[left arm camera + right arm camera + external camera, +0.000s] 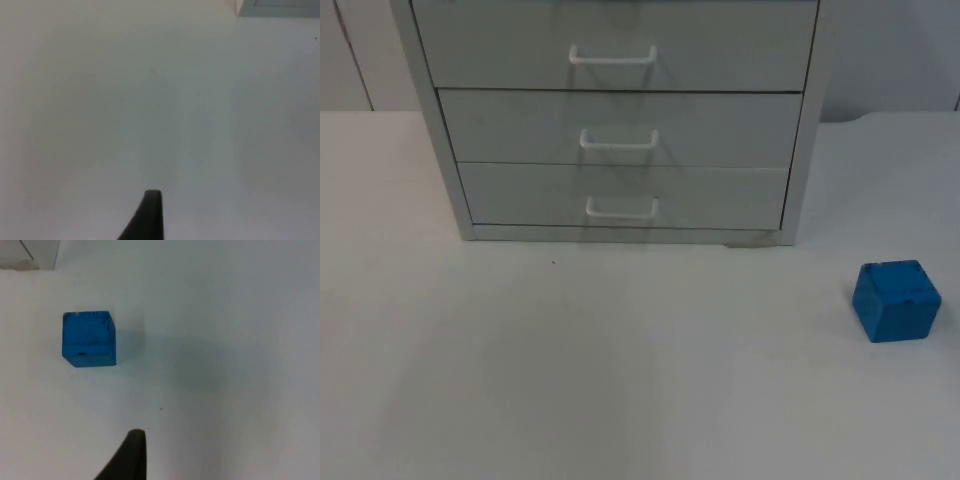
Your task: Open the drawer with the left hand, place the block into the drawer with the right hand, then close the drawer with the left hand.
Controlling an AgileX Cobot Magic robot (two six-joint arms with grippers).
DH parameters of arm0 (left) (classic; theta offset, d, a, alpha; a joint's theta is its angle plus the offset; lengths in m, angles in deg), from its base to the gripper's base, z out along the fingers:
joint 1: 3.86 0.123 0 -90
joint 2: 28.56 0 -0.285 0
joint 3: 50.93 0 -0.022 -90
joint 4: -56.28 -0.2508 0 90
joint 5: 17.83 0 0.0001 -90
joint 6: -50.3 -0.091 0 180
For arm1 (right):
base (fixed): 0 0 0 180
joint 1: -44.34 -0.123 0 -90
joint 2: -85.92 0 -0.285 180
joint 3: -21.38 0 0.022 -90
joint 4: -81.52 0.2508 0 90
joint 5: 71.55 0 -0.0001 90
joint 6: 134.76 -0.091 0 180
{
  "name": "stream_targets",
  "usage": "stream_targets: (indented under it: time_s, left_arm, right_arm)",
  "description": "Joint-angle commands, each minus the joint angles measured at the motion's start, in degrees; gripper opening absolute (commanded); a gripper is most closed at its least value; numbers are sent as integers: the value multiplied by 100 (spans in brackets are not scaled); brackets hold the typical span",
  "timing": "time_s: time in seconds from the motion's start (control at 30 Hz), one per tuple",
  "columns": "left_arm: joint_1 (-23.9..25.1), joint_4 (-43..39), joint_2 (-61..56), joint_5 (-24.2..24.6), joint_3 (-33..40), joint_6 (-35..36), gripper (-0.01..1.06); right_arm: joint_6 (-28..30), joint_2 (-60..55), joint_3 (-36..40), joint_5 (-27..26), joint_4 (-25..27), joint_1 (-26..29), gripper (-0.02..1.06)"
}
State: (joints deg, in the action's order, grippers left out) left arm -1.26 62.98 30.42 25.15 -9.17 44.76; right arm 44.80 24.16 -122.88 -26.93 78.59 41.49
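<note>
At the desk's far left: bare white desk [400, 380], with the left pincer [150, 215] hanging above it; one black fingertip [149, 220] is seen from the left wrist, and I cannot tell whether the pincer is apart or together.
Left arm: it is moving, clear of the cabinet, whose lower corner [277, 7] sits well ahead of the fingertip.
Cabinet: a pale grey drawer cabinet [620, 120] stands at the back of the desk, left of centre to centre, its base resting on the desk.
Top drawer: front [620, 45] flush with the frame, white handle [612, 55] across its middle.
Middle drawer: front [620, 128] flush, white handle [619, 140] in line below the first.
Bottom drawer: front [620, 195] flush as well, white handle [622, 208] untouched; all three drawers are closed.
Block: a blue cube [896, 300] sits on the desk to the right of the cabinet and nearer the front, well apart from it, flat on one face.
Right pincer: the right pincer [127, 457] hangs over the desk near the block [89, 338] without touching it; one dark fingertip [129, 455] shows, perhaps blurred, so whether it is apart or together I cannot tell.
</note>
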Motion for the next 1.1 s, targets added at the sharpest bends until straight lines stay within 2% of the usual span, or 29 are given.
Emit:
stream_targets:
  time_s: [0.0,0.07,0.1,0.13,0.17,0.23,0.3,0.33,0.47,0.5,0.57,0.67,0.7,0.73,0.77,0.83,0.87,1.0,1.07]
  left_arm:
    - [12,208,140,-86,-65,-241,82]
    - [12,716,369,-95,-216,-858,64]
    - [-33,981,457,-95,-270,-1232,60]
    - [-113,1243,547,-95,-370,-1635,58]
    - [-113,1243,547,-95,-370,-1635,58]
    - [-420,1560,727,-73,-511,-2281,58]
    - [-803,1441,929,-86,-678,-2683,58]
    - [-803,1441,929,-86,-678,-2683,58]
    - [-1744,497,1423,-258,-1069,-2904,58]
    - [-1744,497,1423,-258,-1069,-2904,58]
    - [-2371,-491,1760,-513,-1116,-2904,58]
    - [-2870,-1331,2197,-820,-1104,-2785,58]
    - [-2870,-1331,2197,-820,-1104,-2785,58]
    - [-3110,-1773,2436,-1039,-1104,-2646,58]
    - [-3190,-1873,2525,-1131,-1104,-2605,58]
    - [-3523,-2606,2916,-1626,-1104,-2287,58]
    - [-3523,-2606,2916,-1626,-1104,-2287,58]
    - [-3688,-3636,3571,-2047,-1104,-1937,58]
    - [-3688,-3819,3733,-2172,-1104,-1843,58]
  right_arm:
    - [-42,-2,-21,-104,33,28,104]
    - [-55,-2,-21,-102,33,28,104]
    - [-55,-2,-21,-102,33,28,104]
    - [-55,-2,-21,-102,33,28,104]
    - [-55,-2,-21,-102,33,28,104]
    - [-67,-2,-21,-92,33,28,104]
    - [-77,-2,-21,-92,33,28,104]
    - [-77,-2,-21,-92,33,28,104]
    - [-77,-2,-21,-92,33,28,104]
    - [-77,-2,-21,-92,33,28,104]
    - [-77,-2,-21,-92,33,28,104]
    - [-75,-2,-21,-92,12,28,104]
    - [-75,-2,-21,-92,12,28,104]
    - [-75,-2,-21,-103,13,28,104]
    - [-75,-2,-21,-103,13,28,104]
    - [-75,-2,-21,-114,13,28,104]
    - [-75,-2,-21,-114,13,28,104]
    - [-75,-2,-10,-112,13,28,104]
    - [-75,-2,1,-112,13,28,104]
